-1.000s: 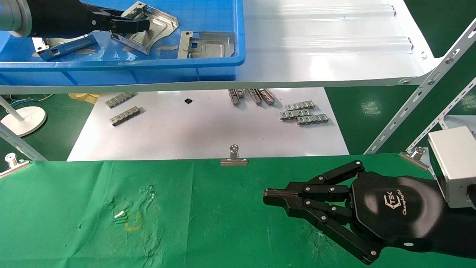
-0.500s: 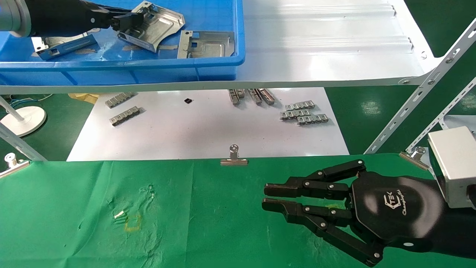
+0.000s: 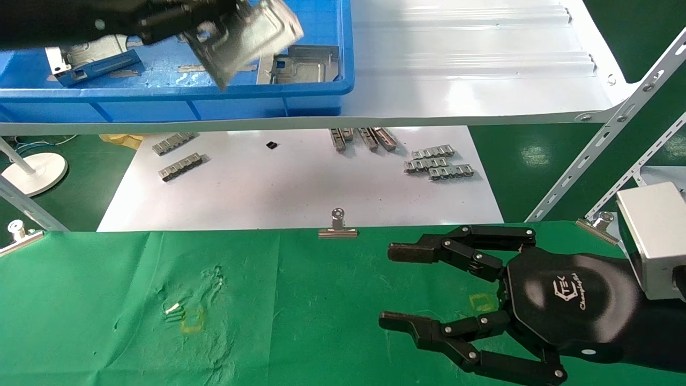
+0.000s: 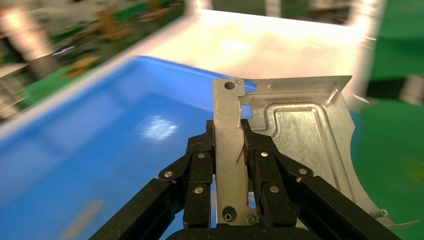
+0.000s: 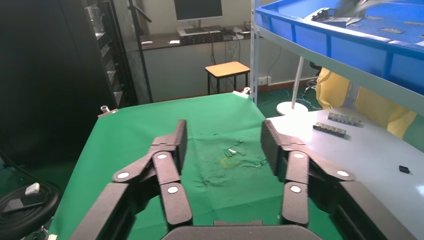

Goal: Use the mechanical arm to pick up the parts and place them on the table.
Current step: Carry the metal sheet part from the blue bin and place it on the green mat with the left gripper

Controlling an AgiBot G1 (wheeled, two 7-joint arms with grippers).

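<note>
My left mechanical arm's gripper [image 3: 211,24] is at the top left over the blue bin [image 3: 177,96], shut on a silver plate part [image 3: 244,43] held clear of the bin floor. In the left wrist view the gripper [image 4: 229,137] clamps the plate's bent edge, and the plate's embossed face [image 4: 305,135] shows beyond the fingers. Two more parts [image 3: 300,64] [image 3: 91,64] lie in the bin. My right gripper [image 3: 395,286] hovers well above the green table [image 3: 295,321] at the right. It is open and empty, as the right wrist view [image 5: 224,137] shows.
The bin sits on a glossy white shelf [image 3: 471,80]. Below lies a white board [image 3: 300,198] with grey link strips [image 3: 439,165]. A binder clip [image 3: 337,228] marks the table's far edge. Slanted metal rails [image 3: 605,134] rise at the right. Yellow square marks [image 3: 192,320] [image 3: 482,302] show on the cloth.
The left gripper has lifted the plate up out of the bin and toward the right. The right gripper's fingers have spread from shut to partly open.
</note>
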